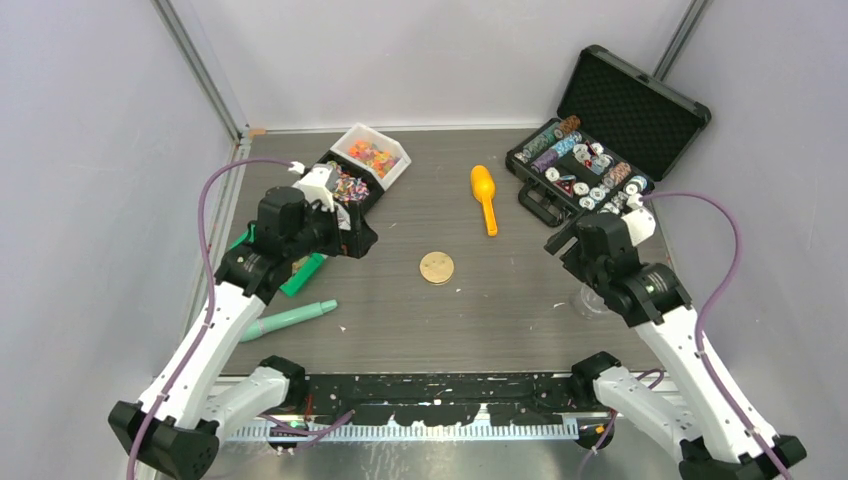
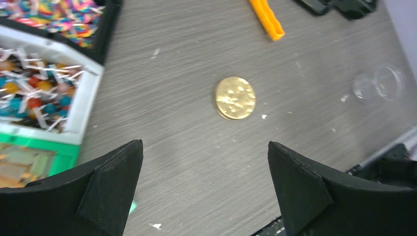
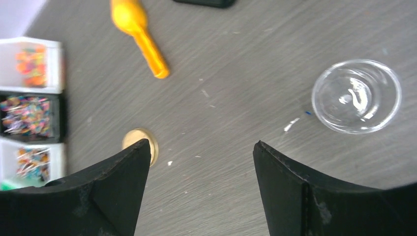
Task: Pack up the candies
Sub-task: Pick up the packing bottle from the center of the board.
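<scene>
Pale walls close in a grey wood-grain tabletop (image 1: 500, 310). The candies (image 1: 372, 155) sit in bins at the far left, too many to count. 3 bins stand in 1 row:
- A white bin (image 1: 398, 170) farthest out holds the orange-red-yellow kind.
- A black bin (image 2: 109, 29) next to it holds striped ones.
- A second white bin (image 2: 86, 98) holds stick-wrapped ones.

Touching that row on the near side is 1 green bin (image 2: 49, 146); its golden-brown contents are too blurred to name. In the top view the left arm covers the second white bin and part of the green one.

1 orange scoop (image 1: 485, 195) lies on bare tabletop between the bins and 1 open black case (image 1: 625, 110) of poker chips (image 1: 580, 170) at the far right. 1 gold disc (image 1: 436, 267) lies flat mid-table, apart from everything. 1 clear dish (image 3: 356, 96) stands just beside the right arm. 1 teal pen (image 1: 290, 318) lies near the left arm.

The left fingers (image 2: 113, 187) are spread wide and hold nothing, hanging above the tabletop near the bins, with the disc ahead. The right fingers (image 3: 113, 191) are also spread wide and hold nothing, with the dish off to one side.
</scene>
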Available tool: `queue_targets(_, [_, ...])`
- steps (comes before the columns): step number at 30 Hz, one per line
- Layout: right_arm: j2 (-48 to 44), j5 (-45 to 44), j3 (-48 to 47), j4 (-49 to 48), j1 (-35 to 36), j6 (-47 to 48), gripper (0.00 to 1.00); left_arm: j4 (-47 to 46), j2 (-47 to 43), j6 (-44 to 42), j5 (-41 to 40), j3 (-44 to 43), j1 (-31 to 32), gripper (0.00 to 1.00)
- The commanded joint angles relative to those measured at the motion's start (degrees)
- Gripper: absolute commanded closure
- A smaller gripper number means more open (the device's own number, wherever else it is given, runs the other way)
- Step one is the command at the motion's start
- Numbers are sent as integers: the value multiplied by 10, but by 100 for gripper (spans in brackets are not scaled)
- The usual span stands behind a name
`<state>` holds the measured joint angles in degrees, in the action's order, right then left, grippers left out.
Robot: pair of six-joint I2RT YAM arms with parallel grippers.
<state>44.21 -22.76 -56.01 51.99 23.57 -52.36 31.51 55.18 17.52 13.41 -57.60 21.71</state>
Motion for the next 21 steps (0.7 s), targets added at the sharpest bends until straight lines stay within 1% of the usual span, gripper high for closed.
queue_targets(1, [63,-66,-13,56,1,-65,22,53,-31,-34,-152,-22,14,0])
queue_targets(3, [110,-68,-37,84,1,-72,22,63,-34,-42,-204,-14,16,0])
queue_targets(4, [135,-83,-49,107,1,-89,22,65,-36,-47,-215,-10,17,0])
queue_targets(6, [181,-114,-70,150,1,-129,22,62,-44,-49,-220,1,20,0])
queue_targets(9, [235,-157,-76,193,-1,-183,23,58,-52,-51,-207,9,25,0])
queue_targets(12, [264,-189,-59,206,-9,-228,24,61,-63,-56,-218,10,27,0])
queue_targets(15, [268,-174,-24,167,-46,-232,26,60,-73,-60,-230,15,32,0])
queue_targets(17, [262,-156,8,115,-78,-209,26,57,-73,-62,-229,17,36,1])
queue_targets(19, [255,-163,43,63,-100,-191,26,56,-72,-69,-228,18,38,4])
queue_targets(21, [251,-169,66,36,-116,-188,27,58,-75,-72,-237,18,41,5])
